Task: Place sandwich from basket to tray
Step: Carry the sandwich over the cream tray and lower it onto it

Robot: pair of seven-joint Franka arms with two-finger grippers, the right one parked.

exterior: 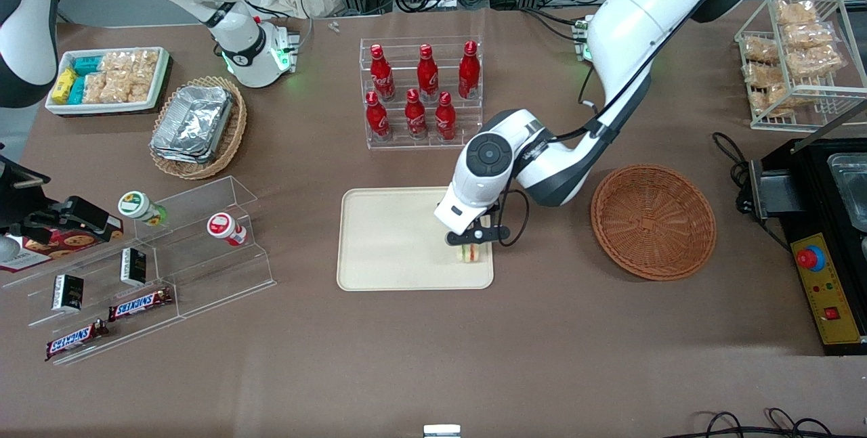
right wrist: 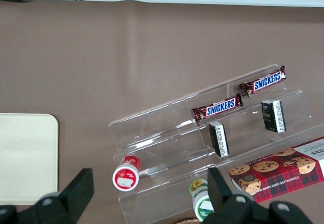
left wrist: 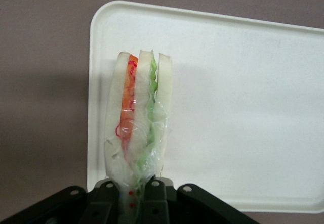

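The clear-wrapped sandwich (exterior: 472, 253) of pale bread with green and red-orange layers is pinched at its narrow end by my left gripper (exterior: 474, 238), which is shut on it. It hangs over the corner of the cream-beige tray (exterior: 393, 242) nearest the basket. I cannot tell whether it touches the tray. The left wrist view has the sandwich (left wrist: 139, 118) sticking out from the gripper (left wrist: 132, 196), with the tray (left wrist: 243, 107) under it. The round reddish-brown basket (exterior: 653, 221) sits beside the tray, toward the working arm's end, with nothing in it.
A clear rack of red bottles (exterior: 421, 94) stands farther from the front camera than the tray. A stepped acrylic shelf (exterior: 162, 269) with Snickers bars and small jars lies toward the parked arm's end. A black box with a red button (exterior: 819, 269) is beside the basket.
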